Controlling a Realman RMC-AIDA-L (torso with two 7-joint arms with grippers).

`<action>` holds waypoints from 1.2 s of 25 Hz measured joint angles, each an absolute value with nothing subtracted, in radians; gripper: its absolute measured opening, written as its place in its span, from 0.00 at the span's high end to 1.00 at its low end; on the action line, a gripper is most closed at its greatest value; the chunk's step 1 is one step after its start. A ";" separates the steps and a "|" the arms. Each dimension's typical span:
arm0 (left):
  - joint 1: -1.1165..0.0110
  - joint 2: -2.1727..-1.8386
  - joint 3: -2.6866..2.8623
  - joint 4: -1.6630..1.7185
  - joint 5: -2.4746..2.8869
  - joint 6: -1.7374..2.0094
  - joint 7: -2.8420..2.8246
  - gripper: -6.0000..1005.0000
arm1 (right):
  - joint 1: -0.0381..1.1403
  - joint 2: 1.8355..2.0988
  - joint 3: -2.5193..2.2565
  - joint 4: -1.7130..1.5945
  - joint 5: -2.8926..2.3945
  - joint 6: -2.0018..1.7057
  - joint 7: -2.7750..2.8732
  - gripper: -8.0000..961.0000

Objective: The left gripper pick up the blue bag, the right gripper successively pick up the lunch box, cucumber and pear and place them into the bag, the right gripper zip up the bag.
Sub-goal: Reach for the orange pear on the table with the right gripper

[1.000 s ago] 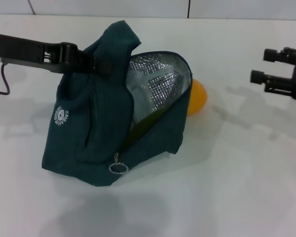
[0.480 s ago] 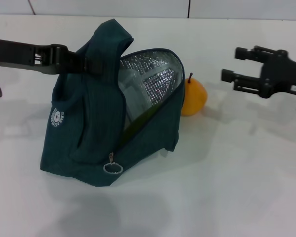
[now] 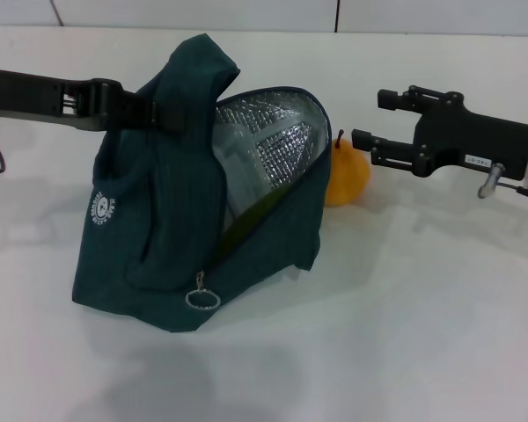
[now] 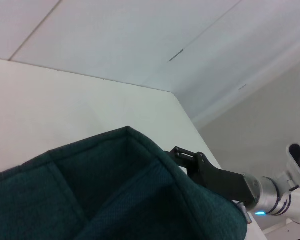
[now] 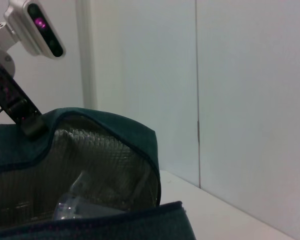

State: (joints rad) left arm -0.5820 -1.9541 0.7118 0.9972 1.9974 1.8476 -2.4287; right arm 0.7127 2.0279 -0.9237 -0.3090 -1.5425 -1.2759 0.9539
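One blue bag (image 3: 167, 220), one pear (image 3: 348, 176), one lunch box (image 3: 246, 158), one cucumber (image 3: 246, 220).

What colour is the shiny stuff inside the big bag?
Silver: the crinkly foil lining inside the dark teal fabric bag is shiny silver, clearest in the head view.

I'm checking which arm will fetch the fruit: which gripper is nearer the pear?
The right. The right gripper is open just beside the pear, slightly above it. The left gripper is across the blue bag, shut on its top fabric.
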 joint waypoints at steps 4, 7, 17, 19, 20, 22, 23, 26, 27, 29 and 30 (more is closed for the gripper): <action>-0.584 -1.956 0.711 0.990 1.996 1.847 -2.420 0.96 | 0.735 2.028 -0.924 -0.268 -1.526 -1.251 0.916 0.30; -0.586 -1.958 0.711 0.989 1.996 1.847 -2.415 0.96 | 0.763 2.028 -0.924 -0.231 -1.521 -1.215 0.911 0.30; -0.589 -1.956 0.710 0.989 1.994 1.847 -2.405 0.96 | 0.810 2.028 -0.934 -0.155 -1.512 -1.182 0.886 0.31; -0.589 -1.955 0.710 0.989 1.991 1.847 -2.405 0.96 | 0.810 2.028 -0.942 -0.154 -1.512 -1.184 0.886 0.31; -0.589 -1.955 0.710 0.989 1.990 1.847 -2.405 0.96 | 0.811 2.028 -0.945 -0.153 -1.512 -1.185 0.886 0.31; -0.589 -1.954 0.710 0.989 1.988 1.847 -2.405 0.96 | 0.813 2.028 -0.952 -0.147 -1.512 -1.186 0.885 0.31; -0.589 -1.953 0.710 0.989 1.987 1.847 -2.405 0.96 | 0.814 2.028 -0.955 -0.145 -1.512 -1.186 0.885 0.31; -0.586 -1.952 0.710 0.989 1.986 1.847 -2.405 0.96 | 0.816 2.028 -0.965 -0.143 -1.512 -1.185 0.885 0.32; -0.585 -1.952 0.710 0.989 1.986 1.847 -2.405 0.96 | 0.817 2.028 -0.967 -0.143 -1.512 -1.185 0.885 0.32; -0.584 -1.951 0.710 0.989 1.986 1.847 -2.405 0.96 | 0.819 2.028 -0.968 -0.143 -1.512 -1.185 0.885 0.32; -0.584 -1.951 0.710 0.989 1.985 1.847 -2.405 0.96 | 0.819 2.028 -0.968 -0.143 -1.512 -1.185 0.885 0.32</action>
